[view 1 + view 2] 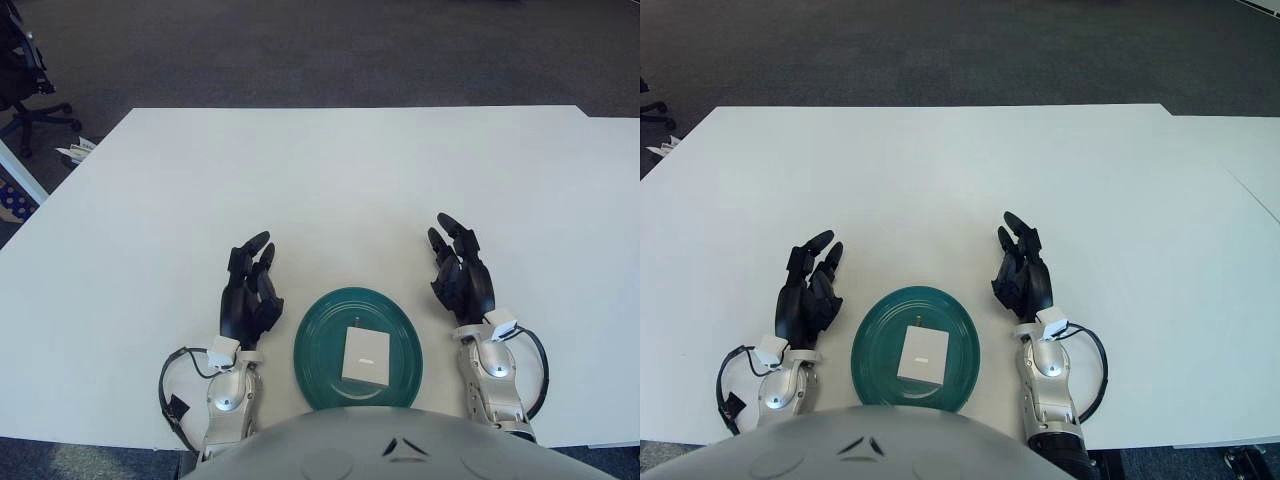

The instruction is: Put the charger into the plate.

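A white square charger (366,356) lies flat inside the round green plate (325,335) at the near edge of the white table. My left hand (250,287) shows just left of the plate, fingers relaxed and holding nothing. My right hand (460,270) shows just right of the plate, fingers spread and holding nothing. Neither hand touches the plate or the charger.
The white table (330,190) stretches away from me, bare beyond the plate. An office chair (25,70) stands on the dark carpet at the far left. A second table edge (1250,160) adjoins on the right.
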Available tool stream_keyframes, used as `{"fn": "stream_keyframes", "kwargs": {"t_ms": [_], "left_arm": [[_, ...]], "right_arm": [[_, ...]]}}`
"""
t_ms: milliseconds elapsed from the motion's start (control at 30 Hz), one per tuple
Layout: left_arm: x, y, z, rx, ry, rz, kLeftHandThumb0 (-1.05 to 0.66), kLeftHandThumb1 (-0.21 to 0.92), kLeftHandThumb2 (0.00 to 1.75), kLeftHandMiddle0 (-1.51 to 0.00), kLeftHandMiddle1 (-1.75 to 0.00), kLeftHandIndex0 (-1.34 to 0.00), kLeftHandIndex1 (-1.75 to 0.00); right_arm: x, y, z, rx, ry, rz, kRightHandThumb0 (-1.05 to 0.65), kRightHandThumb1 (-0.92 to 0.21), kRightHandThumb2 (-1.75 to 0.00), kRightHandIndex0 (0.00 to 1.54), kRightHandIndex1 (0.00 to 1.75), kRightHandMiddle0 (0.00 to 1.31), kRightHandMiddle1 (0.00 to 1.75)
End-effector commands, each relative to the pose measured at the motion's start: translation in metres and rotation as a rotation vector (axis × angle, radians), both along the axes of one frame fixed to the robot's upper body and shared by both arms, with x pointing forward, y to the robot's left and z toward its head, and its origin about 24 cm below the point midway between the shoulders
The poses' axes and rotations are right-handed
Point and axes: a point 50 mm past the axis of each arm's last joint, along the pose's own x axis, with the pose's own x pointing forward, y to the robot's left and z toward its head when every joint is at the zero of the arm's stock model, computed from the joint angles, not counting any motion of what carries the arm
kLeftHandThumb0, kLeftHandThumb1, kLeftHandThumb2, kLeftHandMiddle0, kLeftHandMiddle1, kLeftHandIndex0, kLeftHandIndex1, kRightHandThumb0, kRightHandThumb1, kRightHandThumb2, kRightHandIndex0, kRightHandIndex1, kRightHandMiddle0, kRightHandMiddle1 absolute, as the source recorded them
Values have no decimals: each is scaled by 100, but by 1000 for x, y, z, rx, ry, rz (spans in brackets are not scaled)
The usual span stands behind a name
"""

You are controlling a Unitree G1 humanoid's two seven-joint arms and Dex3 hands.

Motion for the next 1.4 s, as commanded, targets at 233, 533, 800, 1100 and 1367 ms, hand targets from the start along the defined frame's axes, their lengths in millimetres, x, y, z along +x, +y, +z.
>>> {"fn": "stream_keyframes", "kwargs": {"t_ms": [233,533,800,1100,1367], "left_arm": [[-22,-2,-26,2,214,-78,-100,92,93,-44,-1,-5,-92],[-19,0,-30,25,257,-78,-99,92,95,-40,0,-3,-89],[-19,-1,-36,31,265,-85,-98,92,96,-37,0,-2,-89],[-18,-1,-38,22,256,-87,-97,92,97,-34,0,-2,-88],[-17,0,-37,30,242,-91,-98,92,97,-33,0,-1,-88]], "right_arm": [[-51,-12,-54,-41,355,-42,-72,-92,-92,22,0,0,60],[-51,-10,-53,-63,390,-35,-70,-92,-94,21,0,0,53],[-49,-8,-52,-62,426,-33,-69,-92,-94,19,0,0,49],[-48,-7,-51,-68,430,-36,-67,-92,-94,20,0,0,49],[-48,-7,-50,-75,427,-28,-68,-92,-94,19,0,0,48]]}}
